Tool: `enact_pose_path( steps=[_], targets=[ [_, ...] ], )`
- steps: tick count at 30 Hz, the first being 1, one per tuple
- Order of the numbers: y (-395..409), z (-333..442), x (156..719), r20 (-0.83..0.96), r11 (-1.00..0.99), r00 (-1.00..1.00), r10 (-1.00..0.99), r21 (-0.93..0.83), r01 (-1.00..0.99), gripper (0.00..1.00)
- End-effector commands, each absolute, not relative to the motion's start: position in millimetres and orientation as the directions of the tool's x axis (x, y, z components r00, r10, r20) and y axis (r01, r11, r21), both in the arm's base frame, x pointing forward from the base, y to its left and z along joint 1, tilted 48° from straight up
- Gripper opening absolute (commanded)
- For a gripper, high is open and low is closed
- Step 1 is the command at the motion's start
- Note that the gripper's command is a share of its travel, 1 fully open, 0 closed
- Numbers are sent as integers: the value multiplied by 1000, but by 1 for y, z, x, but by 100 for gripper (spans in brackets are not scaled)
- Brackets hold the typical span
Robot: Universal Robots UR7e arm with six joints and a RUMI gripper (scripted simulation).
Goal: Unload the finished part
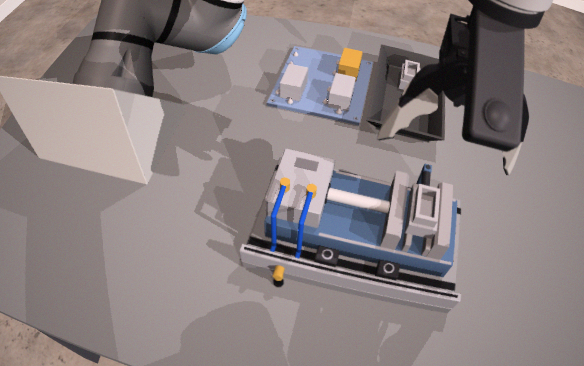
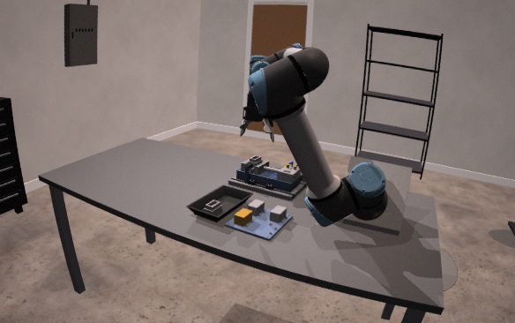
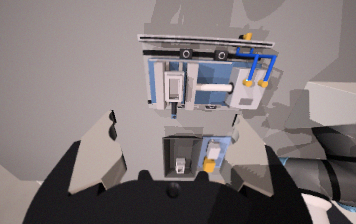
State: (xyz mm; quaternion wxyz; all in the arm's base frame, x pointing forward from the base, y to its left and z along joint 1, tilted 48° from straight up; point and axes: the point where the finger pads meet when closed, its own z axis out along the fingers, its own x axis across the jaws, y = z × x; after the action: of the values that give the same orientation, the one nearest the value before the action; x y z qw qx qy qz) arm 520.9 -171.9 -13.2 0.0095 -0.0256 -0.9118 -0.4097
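The claw [image 1: 450, 135] hangs high above the bench [image 1: 150, 280], spread wide and grasping nothing; in the top view it is at about 2 o'clock from the vise [image 1: 350, 225] and partly covers the tray [image 1: 434, 131]. Its two pale fingers [image 1: 410, 112] stand well apart, one over the tray and the other beyond the tray's right side. The part [image 1: 429, 207], a grey block with a rectangular pocket on top, sits in the vise between the two grey jaw blocks, at the right end of the blue vise body. In the wrist view the part [image 3: 174, 87] is seen from above, at 12 o'clock from the claw [image 3: 175, 150], and the tray [image 3: 170, 150] lies between them. A second pocketed block [image 1: 410, 70] already lies in the tray, toward its far end; the near end of the tray is hidden by the claw in the top view. At 9 o'clock from the tray, just beside it, a blue plate [image 1: 280, 97] carries two grey blocks [image 1: 293, 81] and one orange block [image 1: 350, 61]. In the exterior view the arm [image 2: 304, 132] leans from its base over the vise [image 2: 269, 174], with the claw [image 2: 257, 128] well above it.
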Motion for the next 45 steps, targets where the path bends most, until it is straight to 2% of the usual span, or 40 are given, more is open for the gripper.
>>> enact_pose_path(
  steps=[1, 2, 44, 45],
  targets=[
    [-173, -14, 524, 29, 668, -999, 38, 743, 47, 100],
    [-173, -14, 524, 29, 668, -999, 38, 743, 47, 0],
    [-173, -14, 524, 29, 668, -999, 38, 743, 47, 0],
    [-173, -14, 524, 29, 668, -999, 38, 743, 47, 40]
  ],
)
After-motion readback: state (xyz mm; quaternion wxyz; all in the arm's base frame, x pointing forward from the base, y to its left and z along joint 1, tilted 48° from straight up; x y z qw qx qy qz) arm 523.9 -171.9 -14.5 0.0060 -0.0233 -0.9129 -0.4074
